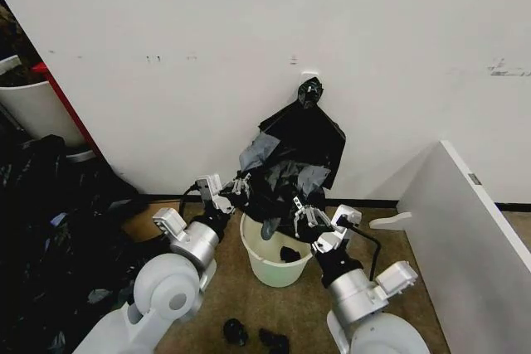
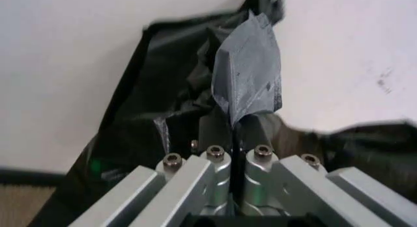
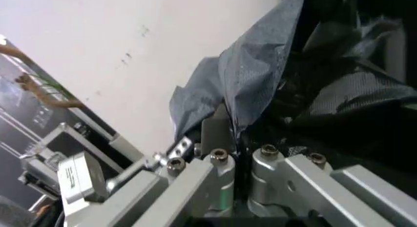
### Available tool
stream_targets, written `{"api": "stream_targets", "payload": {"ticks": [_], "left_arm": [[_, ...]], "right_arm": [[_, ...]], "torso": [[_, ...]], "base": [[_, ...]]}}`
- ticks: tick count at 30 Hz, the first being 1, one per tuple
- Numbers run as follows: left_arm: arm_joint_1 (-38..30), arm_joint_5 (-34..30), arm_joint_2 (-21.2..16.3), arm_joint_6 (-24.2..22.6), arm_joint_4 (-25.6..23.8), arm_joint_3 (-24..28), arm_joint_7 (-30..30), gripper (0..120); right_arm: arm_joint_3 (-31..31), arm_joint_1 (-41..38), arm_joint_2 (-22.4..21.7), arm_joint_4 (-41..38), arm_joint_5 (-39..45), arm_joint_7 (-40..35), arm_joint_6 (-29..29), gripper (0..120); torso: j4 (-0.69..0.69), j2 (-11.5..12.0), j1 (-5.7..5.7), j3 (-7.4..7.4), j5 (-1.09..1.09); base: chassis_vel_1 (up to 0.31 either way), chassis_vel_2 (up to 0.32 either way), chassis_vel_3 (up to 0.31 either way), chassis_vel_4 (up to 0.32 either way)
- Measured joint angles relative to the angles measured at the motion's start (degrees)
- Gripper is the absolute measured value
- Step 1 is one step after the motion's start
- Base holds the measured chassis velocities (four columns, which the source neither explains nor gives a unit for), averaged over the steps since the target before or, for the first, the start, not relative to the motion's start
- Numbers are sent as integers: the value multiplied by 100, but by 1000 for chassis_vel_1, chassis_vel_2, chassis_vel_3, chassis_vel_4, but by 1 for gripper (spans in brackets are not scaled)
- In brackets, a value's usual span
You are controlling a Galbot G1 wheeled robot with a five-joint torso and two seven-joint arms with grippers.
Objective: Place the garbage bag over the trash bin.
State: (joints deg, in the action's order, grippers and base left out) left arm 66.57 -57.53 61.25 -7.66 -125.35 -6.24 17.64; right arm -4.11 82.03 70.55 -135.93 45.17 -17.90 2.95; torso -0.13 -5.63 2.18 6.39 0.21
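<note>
Both grippers are pinching the garbage bag (image 1: 286, 173) above the trash bin (image 1: 267, 264) by the wall: the left gripper (image 1: 241, 185) and right gripper (image 1: 304, 215) each have fingers clamped on a fold. The bag-spreading step seems underway; next, the mouth likely needs widening and lowering around the rolled rim.

right pincer (image 3: 233, 139) clamped on garbage bag (image 3: 260, 85), white wall (image 3: 117, 36)

Left pincer (image 1: 241, 183), right pincer (image 1: 303, 214) both clamped.
</note>
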Motion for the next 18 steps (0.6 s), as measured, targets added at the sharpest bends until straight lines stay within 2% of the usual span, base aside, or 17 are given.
{"api": "stream_targets", "payload": {"ticks": [12,18], "left_arm": [[65,-31,326,19,798,213,-24,0],[247,368,401,127,1098,237,6,0]], "right_arm": [[84,-407,40,707,125,-725,336,0],[339,-412,-134,998,-26,-1165,635,0]], "torso": [[0,0,0,0,0],[0,0,0,0,0]], "base": [[0,0,0,0],[0,0,0,0]]}}
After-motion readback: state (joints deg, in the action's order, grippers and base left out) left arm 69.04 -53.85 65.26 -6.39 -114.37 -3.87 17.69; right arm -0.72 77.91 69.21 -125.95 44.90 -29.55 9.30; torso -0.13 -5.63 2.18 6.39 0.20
